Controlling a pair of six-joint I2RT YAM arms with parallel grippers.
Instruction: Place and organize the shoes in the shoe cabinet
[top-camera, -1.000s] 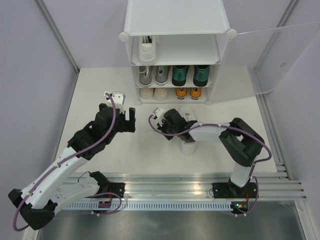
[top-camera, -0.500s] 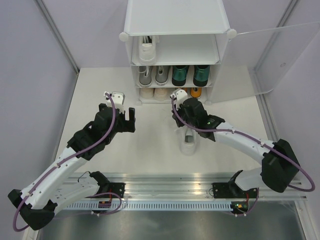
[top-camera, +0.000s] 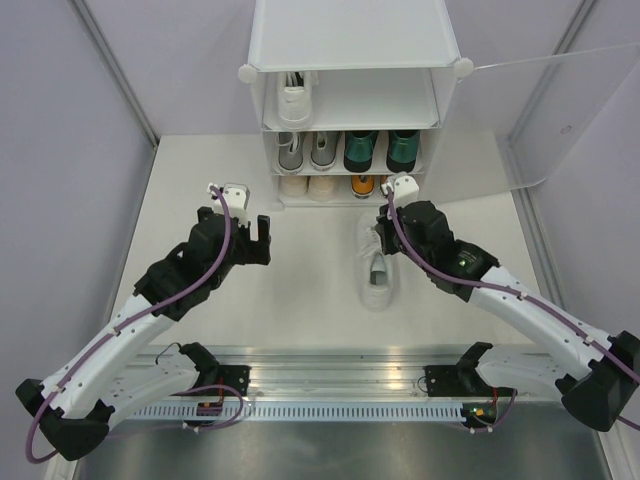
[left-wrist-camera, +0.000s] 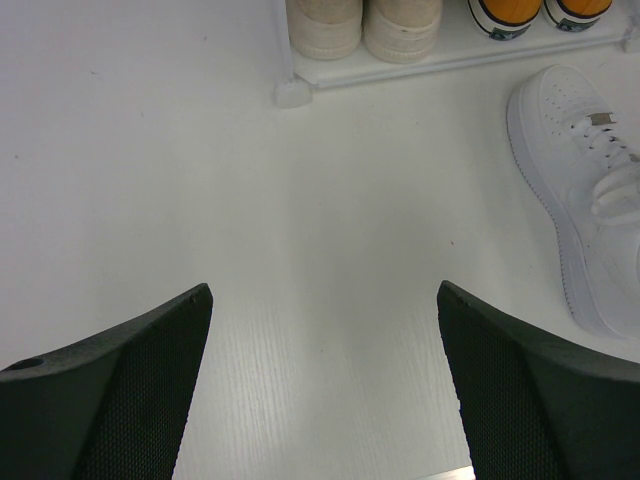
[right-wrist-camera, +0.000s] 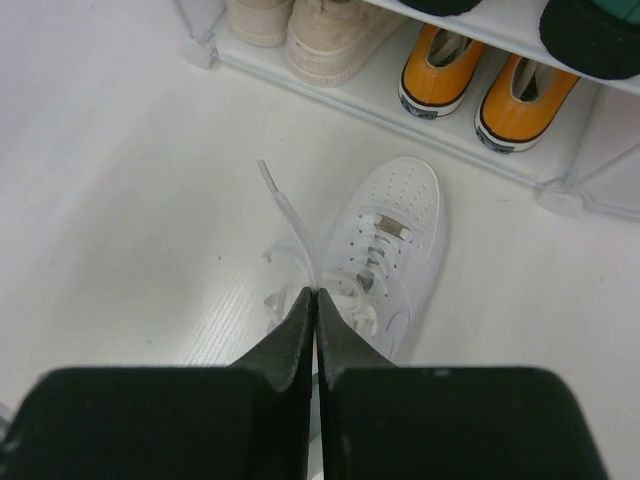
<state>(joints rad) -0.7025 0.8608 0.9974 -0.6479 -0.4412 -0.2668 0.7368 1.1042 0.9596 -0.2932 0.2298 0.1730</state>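
Partly hidden: white sneaker (right-wrist-camera: 395, 235) heel behind closed right tool (right-wrist-camera: 316, 296).

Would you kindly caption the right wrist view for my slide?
Shut right gripper, white sneaker on the table, orange shoes shelved beyond.

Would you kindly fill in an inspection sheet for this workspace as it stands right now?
Surface: white table, no spills seen.
Job's things: tall white plastic shoe cabinet; top shelf, one white sneaker; middle, grey canvas pair and glossy dark green pair; bottom, cream pair and orange canvas pair; second white sneaker lying on the table.
Clutter: nothing seen.
Claws: left claw open, empty, over the table; right claw shut above the second white sneaker, lace grip unclear.
Cables: purple cables along both arms.
Surroundings: pale grey walls; translucent frosted door swung open; metal rail at near edge.
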